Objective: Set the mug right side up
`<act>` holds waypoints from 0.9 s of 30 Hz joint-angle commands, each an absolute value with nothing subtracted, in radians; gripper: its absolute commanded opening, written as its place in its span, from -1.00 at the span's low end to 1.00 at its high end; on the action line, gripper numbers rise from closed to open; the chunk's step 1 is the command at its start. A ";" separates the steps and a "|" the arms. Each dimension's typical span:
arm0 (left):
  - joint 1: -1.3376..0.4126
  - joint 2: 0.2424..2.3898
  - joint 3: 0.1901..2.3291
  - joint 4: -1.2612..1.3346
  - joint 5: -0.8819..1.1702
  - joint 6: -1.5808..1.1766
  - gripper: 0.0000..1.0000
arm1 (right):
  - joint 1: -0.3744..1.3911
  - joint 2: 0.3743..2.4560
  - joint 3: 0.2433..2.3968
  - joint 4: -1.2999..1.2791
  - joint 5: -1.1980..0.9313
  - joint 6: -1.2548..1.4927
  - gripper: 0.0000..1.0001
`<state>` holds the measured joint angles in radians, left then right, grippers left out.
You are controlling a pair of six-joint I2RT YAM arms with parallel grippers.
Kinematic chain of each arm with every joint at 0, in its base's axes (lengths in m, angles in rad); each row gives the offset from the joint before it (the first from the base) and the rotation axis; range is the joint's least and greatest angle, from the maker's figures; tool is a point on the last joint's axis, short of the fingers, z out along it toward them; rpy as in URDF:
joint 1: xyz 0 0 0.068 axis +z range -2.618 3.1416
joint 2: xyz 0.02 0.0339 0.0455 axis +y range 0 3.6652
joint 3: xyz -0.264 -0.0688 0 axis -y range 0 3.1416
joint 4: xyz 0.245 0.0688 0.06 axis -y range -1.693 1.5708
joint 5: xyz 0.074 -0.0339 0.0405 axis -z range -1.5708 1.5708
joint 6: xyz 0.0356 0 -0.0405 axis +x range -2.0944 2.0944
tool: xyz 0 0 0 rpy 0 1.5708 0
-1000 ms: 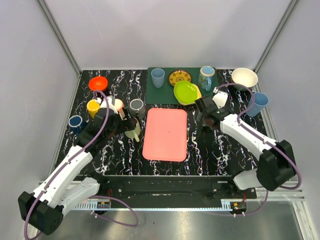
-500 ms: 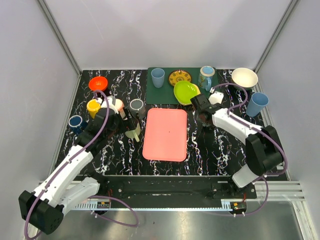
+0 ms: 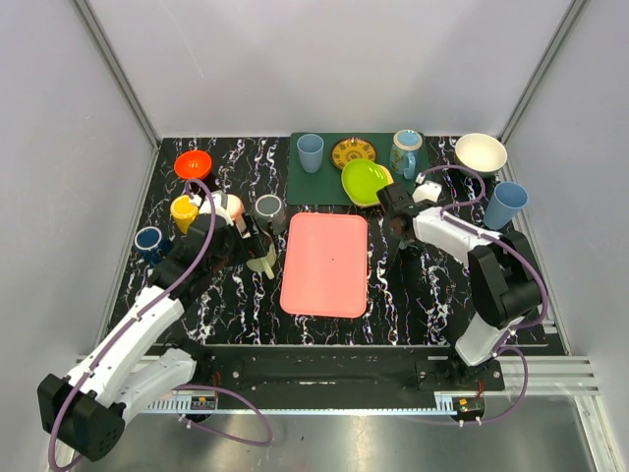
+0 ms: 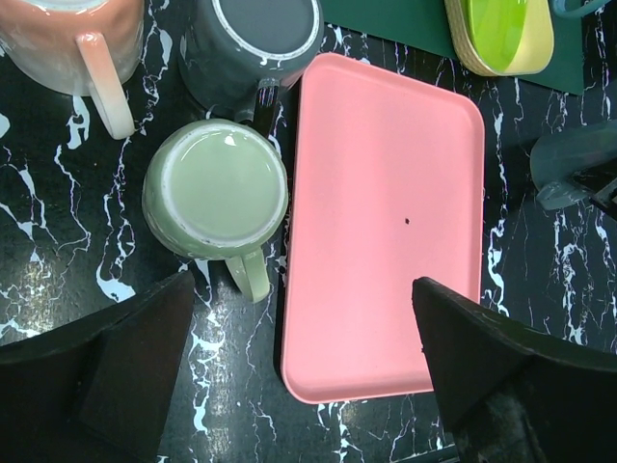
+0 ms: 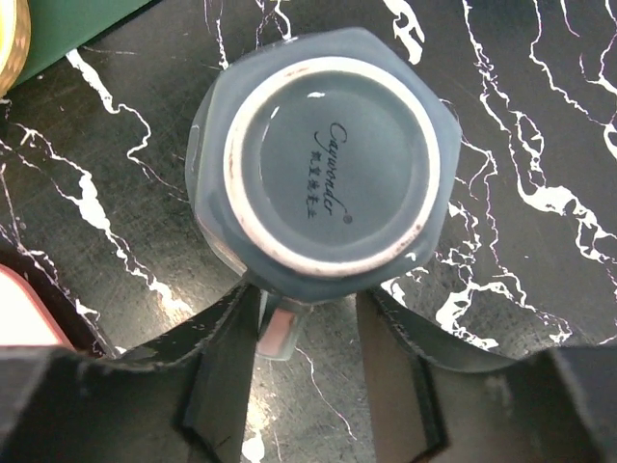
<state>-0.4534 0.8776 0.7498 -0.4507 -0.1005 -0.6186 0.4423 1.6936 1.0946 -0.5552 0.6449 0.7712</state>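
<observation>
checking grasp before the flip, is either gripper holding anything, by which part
Nothing is held. The right gripper is open astride the handle of the grey mug; the left gripper is open by the green mug.

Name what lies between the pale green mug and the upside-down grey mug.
Only the pink tray; the left wrist and top views both show it.

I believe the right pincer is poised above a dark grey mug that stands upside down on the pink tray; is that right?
Not quite. The dark grey mug is upside down beneath the right pincer, but it stands on the black marbled table beside the pink tray, not on it. The right wrist view shows this.
</observation>
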 commanded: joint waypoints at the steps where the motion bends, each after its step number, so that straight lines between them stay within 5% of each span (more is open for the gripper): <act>1: -0.457 0.862 0.744 -0.402 -0.083 -0.627 0.93 | 0.422 1.703 1.128 -0.519 0.673 0.766 -0.11; 7: -0.457 0.862 0.741 -0.403 -0.077 -0.627 0.92 | 0.419 1.692 1.106 -0.511 0.657 0.749 -0.86; 10: -0.457 0.864 0.738 -0.399 -0.071 -0.630 0.91 | 0.416 1.678 1.089 -0.511 0.650 0.736 -1.00; 19: -0.457 0.865 0.723 -0.391 -0.043 -0.627 0.90 | 0.411 1.622 1.025 -0.472 0.540 0.627 -1.00; 27: -0.457 0.828 0.686 -0.335 -0.023 -0.653 0.90 | 0.410 1.352 0.882 -0.411 0.382 0.595 -1.00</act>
<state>-0.4538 0.8585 0.7021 -0.4271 -0.0540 -0.6300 0.4114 1.4734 0.8993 -0.4557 0.4751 0.6144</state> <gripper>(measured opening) 0.954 0.184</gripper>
